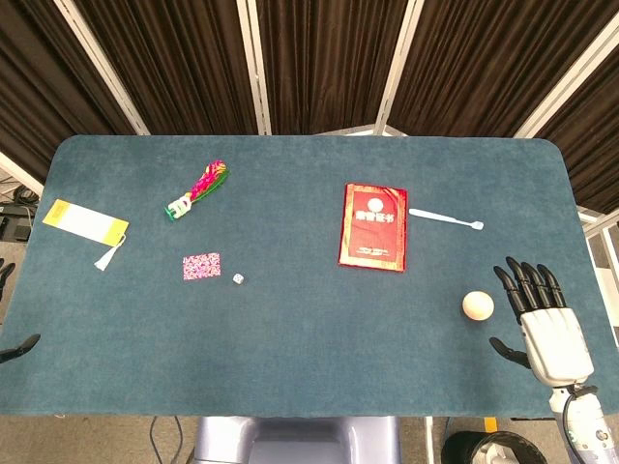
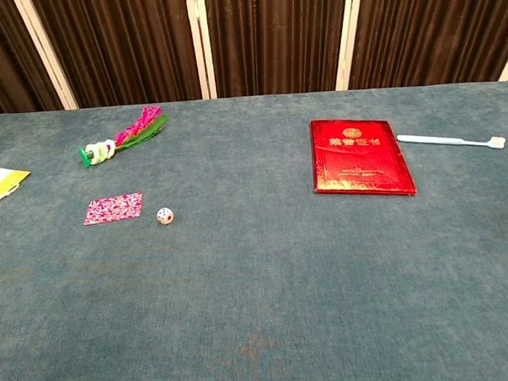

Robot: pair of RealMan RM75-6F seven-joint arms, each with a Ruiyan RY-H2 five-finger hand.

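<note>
Two views differ: only the head view shows the right hand (image 1: 547, 324), fingers (image 1: 527, 280) apart and holding nothing, just beside the cream ball (image 1: 477, 305) near the counter's (image 1: 319, 358) right edge, and dark fingertips of the left hand (image 1: 14, 348) at the left edge, state not discernible. Both views show the red booklet (image 1: 373, 227), toothbrush (image 1: 447, 218), die (image 1: 237, 278), patterned card (image 1: 201, 265), feathered shuttlecock (image 1: 198, 190) and yellow tag (image 1: 85, 220), well apart from the ball with nothing between it and the hand.
</note>
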